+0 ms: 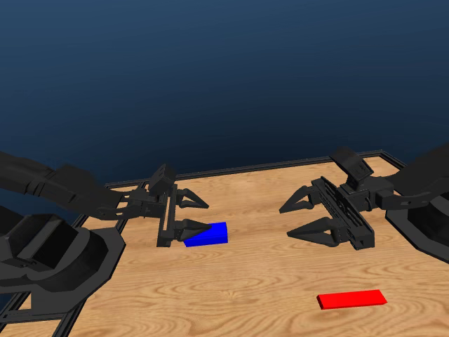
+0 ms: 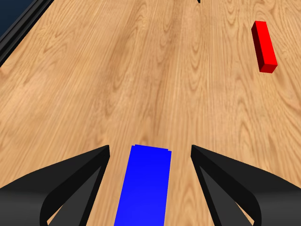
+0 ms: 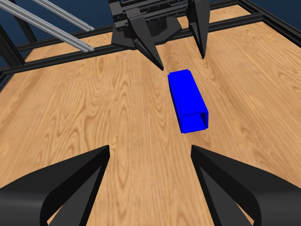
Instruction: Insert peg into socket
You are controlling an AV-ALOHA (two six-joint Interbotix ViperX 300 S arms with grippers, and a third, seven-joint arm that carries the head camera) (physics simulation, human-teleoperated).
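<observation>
Left hand (image 1: 189,214): jaws apart, straddling the near end of the socket (image 1: 208,234)
Socket axis: in line with the jaws
Right hand (image 1: 305,217): apart, empty; nearer the peg (image 1: 351,299)

Both arms reach in low from opposite sides, claws spread wide.

The left claw (image 1: 195,215) hangs close to the counter (image 1: 252,274), its jaws parted one above the other as seen from the head camera, wrist rolled sideways. The right claw (image 1: 303,219) sits a little higher, angled down toward the middle, jaws equally far apart and gripping nothing.
</observation>
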